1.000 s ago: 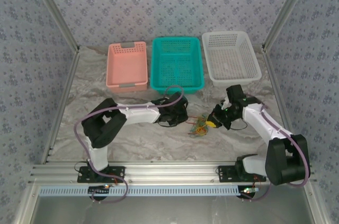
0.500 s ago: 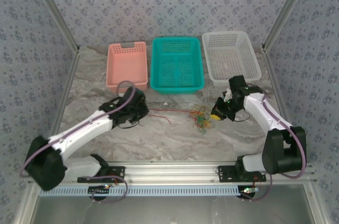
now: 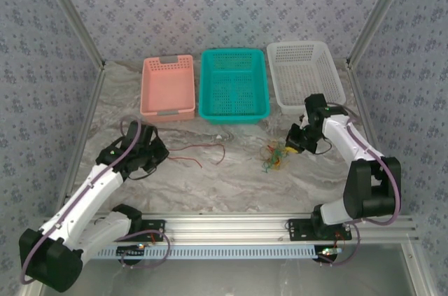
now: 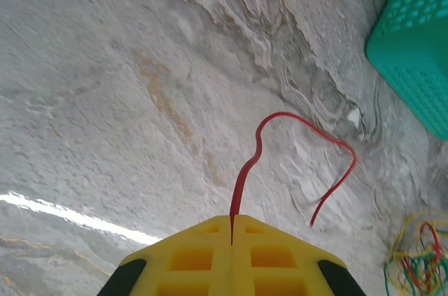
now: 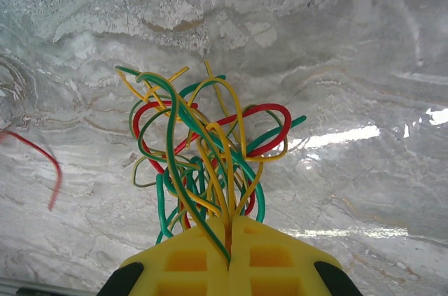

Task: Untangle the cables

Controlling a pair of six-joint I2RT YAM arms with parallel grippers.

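Observation:
A tangle of thin yellow, green and red cables lies on the marble table right of centre; the right wrist view shows the same bundle fanning out from my right gripper, which is shut on several of its strands. My right gripper sits at the bundle's right side. One red cable stretches apart from the tangle toward the left. My left gripper is shut on it partway along; in the left wrist view the red cable runs out from between the closed yellow fingers.
Three baskets stand in a row at the back: pink, teal and white. The teal basket's corner appears in the left wrist view. Metal frame posts flank the table, and a rail runs along the near edge.
My left arm has swung far to the left, drawing the red cable out of the tangle. The right gripper has shifted slightly back and right, holding the bundle.

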